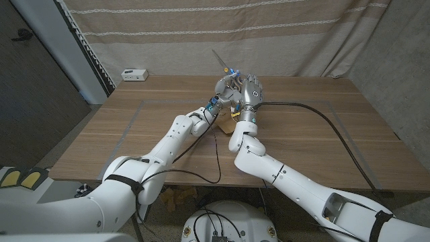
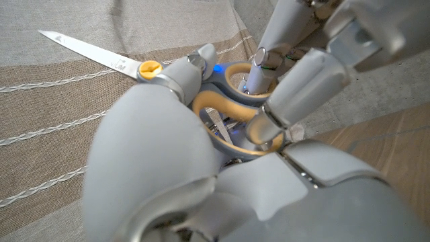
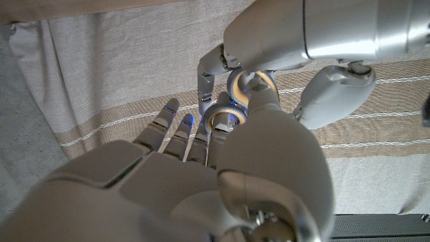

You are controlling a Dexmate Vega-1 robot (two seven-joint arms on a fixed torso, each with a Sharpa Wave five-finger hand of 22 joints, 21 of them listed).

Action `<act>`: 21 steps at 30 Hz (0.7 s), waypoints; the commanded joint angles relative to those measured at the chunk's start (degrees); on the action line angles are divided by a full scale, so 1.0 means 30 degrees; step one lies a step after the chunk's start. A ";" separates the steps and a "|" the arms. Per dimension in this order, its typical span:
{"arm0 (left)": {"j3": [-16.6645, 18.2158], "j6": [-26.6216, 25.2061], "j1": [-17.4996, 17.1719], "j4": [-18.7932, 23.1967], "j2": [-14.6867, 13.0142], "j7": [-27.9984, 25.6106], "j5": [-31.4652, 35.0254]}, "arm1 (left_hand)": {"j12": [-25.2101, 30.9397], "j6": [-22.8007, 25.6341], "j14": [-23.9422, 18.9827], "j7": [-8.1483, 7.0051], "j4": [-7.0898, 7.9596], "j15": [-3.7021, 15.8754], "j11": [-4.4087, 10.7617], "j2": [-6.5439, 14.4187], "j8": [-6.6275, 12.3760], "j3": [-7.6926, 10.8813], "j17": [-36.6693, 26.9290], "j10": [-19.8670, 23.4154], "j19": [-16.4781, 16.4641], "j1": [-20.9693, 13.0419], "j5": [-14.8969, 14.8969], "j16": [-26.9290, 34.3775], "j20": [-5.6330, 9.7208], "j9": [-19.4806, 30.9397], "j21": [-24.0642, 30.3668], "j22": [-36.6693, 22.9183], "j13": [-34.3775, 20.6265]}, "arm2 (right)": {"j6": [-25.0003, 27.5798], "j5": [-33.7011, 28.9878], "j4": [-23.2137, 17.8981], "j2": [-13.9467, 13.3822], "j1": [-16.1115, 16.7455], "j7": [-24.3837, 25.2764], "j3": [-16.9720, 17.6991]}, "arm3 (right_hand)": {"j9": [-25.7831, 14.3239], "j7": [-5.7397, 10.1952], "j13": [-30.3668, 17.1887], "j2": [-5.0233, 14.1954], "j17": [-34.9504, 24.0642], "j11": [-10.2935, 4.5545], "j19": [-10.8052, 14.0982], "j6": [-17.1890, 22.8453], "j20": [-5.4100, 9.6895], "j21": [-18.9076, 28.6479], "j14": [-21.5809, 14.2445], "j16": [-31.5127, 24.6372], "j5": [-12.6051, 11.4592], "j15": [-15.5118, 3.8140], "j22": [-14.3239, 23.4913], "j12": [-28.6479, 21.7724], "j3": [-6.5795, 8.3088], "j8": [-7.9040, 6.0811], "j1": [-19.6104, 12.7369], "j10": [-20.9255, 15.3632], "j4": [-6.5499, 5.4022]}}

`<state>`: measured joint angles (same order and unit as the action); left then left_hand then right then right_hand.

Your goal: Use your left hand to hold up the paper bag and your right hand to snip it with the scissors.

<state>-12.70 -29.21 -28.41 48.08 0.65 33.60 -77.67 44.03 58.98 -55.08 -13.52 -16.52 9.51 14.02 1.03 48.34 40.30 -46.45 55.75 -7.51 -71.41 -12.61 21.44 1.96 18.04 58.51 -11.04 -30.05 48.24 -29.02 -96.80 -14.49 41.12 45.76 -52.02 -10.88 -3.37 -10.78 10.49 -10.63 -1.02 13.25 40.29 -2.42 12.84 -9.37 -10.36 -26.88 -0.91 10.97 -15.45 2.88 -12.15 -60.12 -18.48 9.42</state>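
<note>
My left robot hand [image 1: 224, 86] and right robot hand [image 1: 251, 92] meet raised over the desk [image 1: 121, 138], the right with fingers in the scissors [image 2: 144, 67] loops. The paper bag [image 1: 227, 123] lies below on the desk, neither lifted nor snipped yet.

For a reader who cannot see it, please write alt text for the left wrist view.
A pair of scissors with grey and yellow handle loops is held up in front of a striped beige curtain, its closed blades pointing away from the hands. The left hand fills the foreground, gripping at the handles, while fingers of the right hand pass through the loops.
</note>
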 commanded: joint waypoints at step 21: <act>-0.0279 -0.0759 -0.0324 0.0845 0.0055 0.0249 -0.0051 | 0.1438 0.2974 -0.0868 0.2798 0.2194 0.1275 -0.0561 0.2685 0.5546 0.2209 -0.3605 0.0750 -0.0037 -0.2492 0.0018 -0.0295 0.2559 1.3662 0.0115 -0.0016 -0.8875 | -0.0105 -0.0383 0.0234 -0.0009 0.0165 0.0198 0.0227 | -0.0073 0.1172 -0.0077 -0.0929 0.0090 -0.0685 0.0781 0.1699 0.0677 0.0220 -0.0773 -0.0142 0.1785 -0.0982 0.0013 -0.0177 0.1865 -0.0401 -0.1985 -0.1172 0.0166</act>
<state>-12.90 -29.95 -28.57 48.94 0.75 34.54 -77.65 44.79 59.26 -55.40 -13.80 -16.59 9.83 14.21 1.03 49.48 40.37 -46.82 55.95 -7.21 -71.41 -12.61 20.35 2.06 18.04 58.49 -10.87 -30.05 47.89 -29.80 -96.92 -15.19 41.34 45.21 -51.87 -10.76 -0.71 -10.92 8.76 -10.38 -2.87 14.68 43.63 -0.47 13.24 -10.88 -10.36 -22.10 -2.15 10.92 -15.67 8.26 -12.66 -65.78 -20.83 9.87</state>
